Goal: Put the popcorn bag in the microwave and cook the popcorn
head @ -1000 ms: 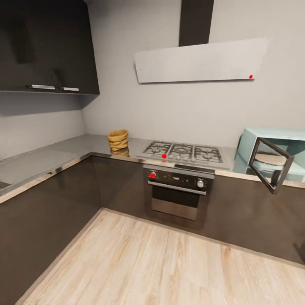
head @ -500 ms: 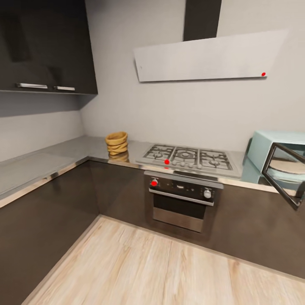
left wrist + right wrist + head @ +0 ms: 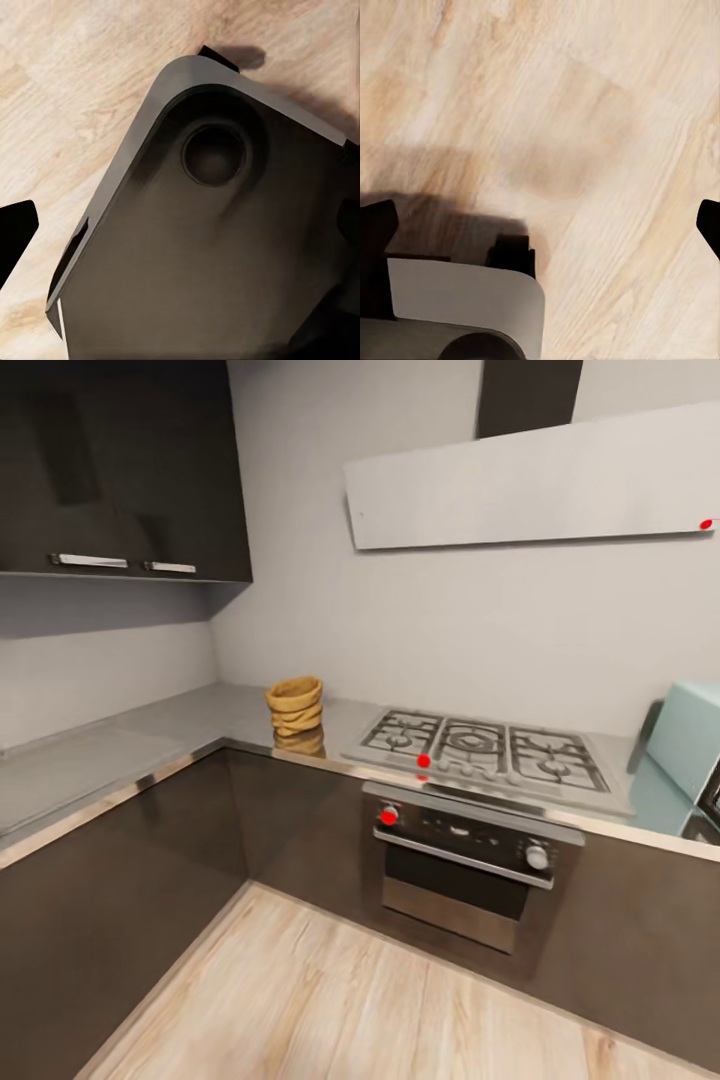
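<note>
The tan-orange popcorn bag [image 3: 295, 706] stands upright on the grey countertop [image 3: 190, 715], in the corner just left of the gas hob. Only the left part of the mint-blue microwave [image 3: 688, 748] shows, at the head view's right edge, with a dark sliver of its open door below it. My left gripper [image 3: 180, 232] hangs open over the robot's grey base and the wooden floor, with nothing between its fingers. Over bare floor, my right gripper [image 3: 540, 225] is open too, its black fingertips [image 3: 376, 225] at the picture's sides.
The steel gas hob [image 3: 490, 745] sits above the dark oven [image 3: 465, 855], between bag and microwave. Dark glossy cabinets [image 3: 120, 870] run under an L-shaped worktop, with wall cabinets [image 3: 120, 470] upper left and a white hood [image 3: 540, 485]. Light wooden floor [image 3: 340, 1000] lies in front.
The head camera has moved: the whole kitchen has slid rightward and grown larger, and the microwave with its open door is now mostly cut off at the right edge.
</note>
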